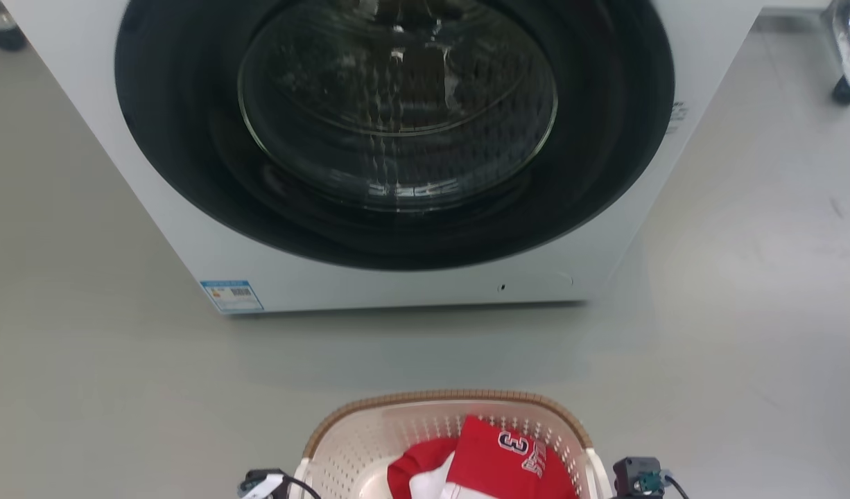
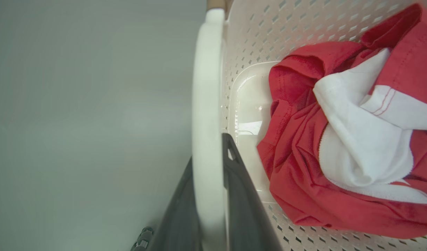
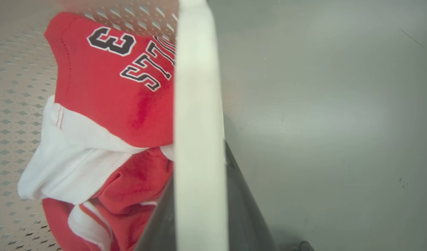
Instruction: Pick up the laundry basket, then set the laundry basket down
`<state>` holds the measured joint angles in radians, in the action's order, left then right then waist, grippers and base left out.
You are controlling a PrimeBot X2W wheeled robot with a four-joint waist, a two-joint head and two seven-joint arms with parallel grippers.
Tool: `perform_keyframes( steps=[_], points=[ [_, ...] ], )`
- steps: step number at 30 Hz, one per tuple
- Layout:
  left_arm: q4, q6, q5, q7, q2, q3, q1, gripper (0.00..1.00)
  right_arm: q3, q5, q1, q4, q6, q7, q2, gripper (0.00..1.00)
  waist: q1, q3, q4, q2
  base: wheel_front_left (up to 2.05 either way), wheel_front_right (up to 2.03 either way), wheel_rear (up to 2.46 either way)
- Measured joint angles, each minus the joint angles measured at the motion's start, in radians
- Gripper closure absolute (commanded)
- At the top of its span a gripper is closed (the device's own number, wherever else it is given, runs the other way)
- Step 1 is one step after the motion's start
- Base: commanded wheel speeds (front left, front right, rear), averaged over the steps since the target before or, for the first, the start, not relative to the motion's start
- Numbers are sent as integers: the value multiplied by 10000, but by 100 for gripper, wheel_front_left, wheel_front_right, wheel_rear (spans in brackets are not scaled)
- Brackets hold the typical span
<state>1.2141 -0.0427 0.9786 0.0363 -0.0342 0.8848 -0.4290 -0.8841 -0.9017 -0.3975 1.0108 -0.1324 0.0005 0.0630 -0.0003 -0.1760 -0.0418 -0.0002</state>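
Note:
The laundry basket [image 1: 446, 398], cream and perforated with a brown woven rim, sits at the bottom centre of the head view, in front of the washer. A red and white jersey [image 1: 502, 457] lies inside it. My left gripper [image 2: 209, 150] is shut on the basket's white left handle [image 2: 206, 87], one dark finger on each side of the bar. My right gripper [image 3: 199, 164] clamps the white right handle [image 3: 196, 87] the same way. In the head view both wrists flank the basket, left gripper [image 1: 279, 485] and right gripper [image 1: 622, 482]. Whether the basket touches the floor I cannot tell.
A white front-loading washer [image 1: 397, 294] with a shut dark round door [image 1: 397, 111] stands just beyond the basket. Grey floor [image 1: 730, 312] spreads on both sides. A metal leg with a black caster [image 1: 846, 90] stands at the far right.

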Motion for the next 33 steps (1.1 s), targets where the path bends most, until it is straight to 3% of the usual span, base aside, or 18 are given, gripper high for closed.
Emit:
perform_keyframes(
  steps=[14,33],
  points=[
    [82,88,75,-247,-27,203,732,100,-558,-686,688,-17,-13,253,0,100,2,1662,144,0,0,0,0],
    [151,94,88,-272,-31,276,890,100,-1045,-1223,802,46,-54,232,4,100,4,1874,248,2,0,0,0]
  ],
)
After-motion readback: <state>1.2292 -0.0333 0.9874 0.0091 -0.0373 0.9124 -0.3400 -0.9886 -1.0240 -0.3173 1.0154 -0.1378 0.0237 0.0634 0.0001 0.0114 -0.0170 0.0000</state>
